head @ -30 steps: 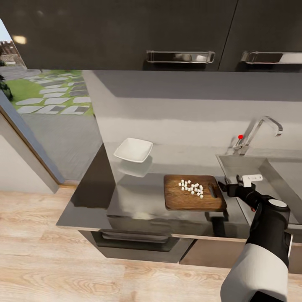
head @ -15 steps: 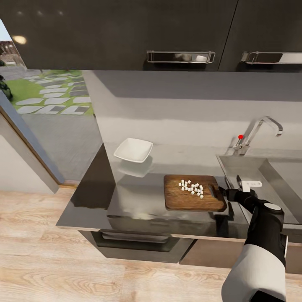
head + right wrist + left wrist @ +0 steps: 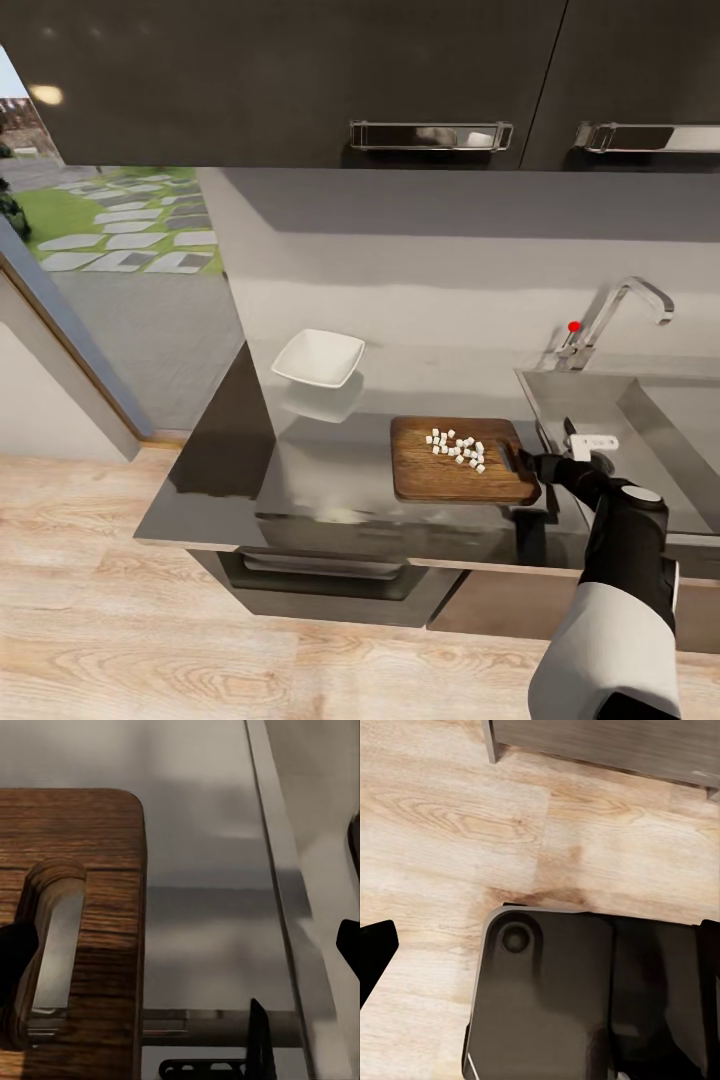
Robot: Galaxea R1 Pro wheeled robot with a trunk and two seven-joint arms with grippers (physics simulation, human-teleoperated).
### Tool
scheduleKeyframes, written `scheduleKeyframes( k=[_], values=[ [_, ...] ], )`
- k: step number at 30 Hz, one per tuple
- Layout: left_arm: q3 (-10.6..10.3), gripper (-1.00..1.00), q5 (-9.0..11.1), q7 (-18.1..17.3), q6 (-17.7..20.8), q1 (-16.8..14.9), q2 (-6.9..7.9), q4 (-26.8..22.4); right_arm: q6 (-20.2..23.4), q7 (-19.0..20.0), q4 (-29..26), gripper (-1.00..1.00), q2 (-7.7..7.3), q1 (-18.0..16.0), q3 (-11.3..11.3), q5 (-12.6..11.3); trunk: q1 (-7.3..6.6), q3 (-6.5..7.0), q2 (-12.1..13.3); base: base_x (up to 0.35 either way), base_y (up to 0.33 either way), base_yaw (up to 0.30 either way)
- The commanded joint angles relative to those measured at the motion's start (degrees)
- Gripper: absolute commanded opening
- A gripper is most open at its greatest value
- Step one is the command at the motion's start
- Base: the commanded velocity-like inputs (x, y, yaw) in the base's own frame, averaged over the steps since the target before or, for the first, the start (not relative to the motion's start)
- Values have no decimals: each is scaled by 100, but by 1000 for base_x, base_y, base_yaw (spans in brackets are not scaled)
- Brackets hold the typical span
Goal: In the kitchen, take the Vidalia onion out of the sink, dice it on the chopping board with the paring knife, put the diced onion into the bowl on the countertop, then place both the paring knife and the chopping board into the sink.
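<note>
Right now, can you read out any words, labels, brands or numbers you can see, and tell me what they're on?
None: no readable word, label, brand or number appears in any view.
The nearest thing to a sign is a plain red dot at the base of the tap by the sink; it carries no text.
The chopping board, bowl and upper cabinets are unmarked.

A: So the chopping board (image 3: 463, 470) is dark brown with streaky wood grain, and the onion dice (image 3: 456, 447) on it are plain white. The bowl (image 3: 319, 358) is white too.

B: Yep. The countertop (image 3: 330, 480) is glossy grey, mirror-like, and the sink (image 3: 610, 415) is steel grey. There's a red dot (image 3: 573, 326) by the chrome tap (image 3: 620, 315). The floor (image 3: 457, 817) is pale, grainy wood.
</note>
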Motion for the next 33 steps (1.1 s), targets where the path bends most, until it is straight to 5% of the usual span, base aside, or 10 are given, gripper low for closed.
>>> scheduleKeyframes(
  k=[1,33],
  values=[
    [8,100,38,-21,-3,2,-4,-8,13,11,13,100,5,-9,-14,34,4,-10,-11,0,0,0],
    [4,100,37,-29,-3,2,-4,-8,12,-130,123,100,-3,-9,-13,41,4,-191,-11,0,0,76]
  ],
)
